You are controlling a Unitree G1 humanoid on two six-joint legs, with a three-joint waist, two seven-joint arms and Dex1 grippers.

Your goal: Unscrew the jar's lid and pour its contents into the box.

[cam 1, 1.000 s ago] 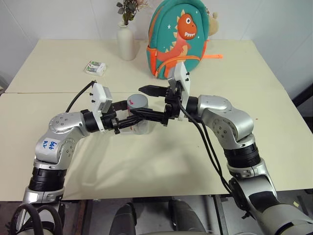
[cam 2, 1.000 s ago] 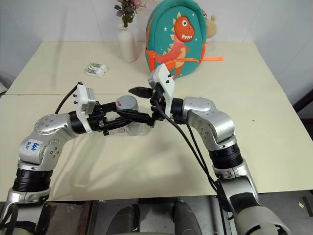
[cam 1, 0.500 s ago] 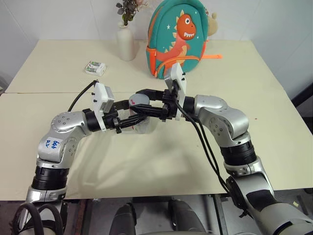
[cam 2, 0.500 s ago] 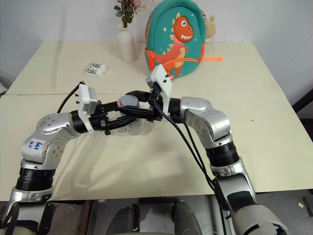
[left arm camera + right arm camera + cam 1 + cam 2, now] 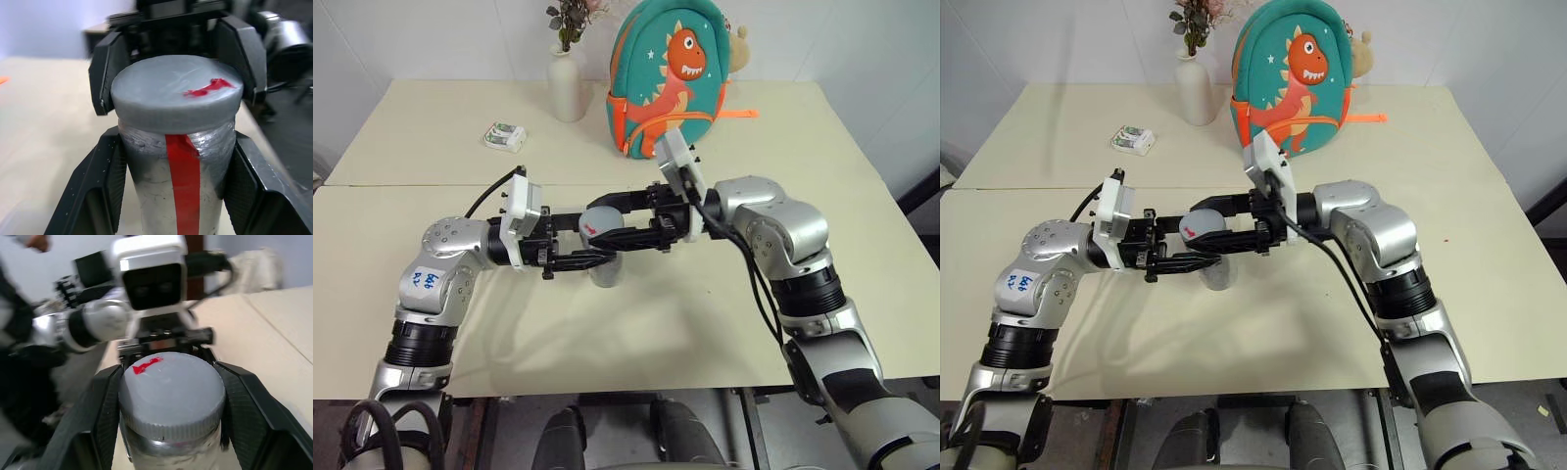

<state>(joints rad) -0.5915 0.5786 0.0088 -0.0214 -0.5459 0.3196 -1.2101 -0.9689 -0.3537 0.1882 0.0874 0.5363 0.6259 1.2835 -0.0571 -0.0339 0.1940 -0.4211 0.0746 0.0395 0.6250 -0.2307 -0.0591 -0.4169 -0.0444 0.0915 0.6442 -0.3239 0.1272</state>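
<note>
The lid [image 5: 176, 93] looks like matt grey plastic, faintly scuffed on top with a smear of red paint, and its rim is finely ribbed, while the jar [image 5: 171, 196] beneath has clear sides, cloudy and a little wrinkled, with a glossy red tape strip. Both grippers' fingers [image 5: 242, 51] are smooth black plastic with a dull sheen. The table [image 5: 636, 333] is smooth, matt cream, the backpack [image 5: 671, 73] soft cloth, and the vase [image 5: 566, 88] glossy white.

silver arms, black cables, white wrist cameras, black tool fingers [image 5: 105, 188].
</note>
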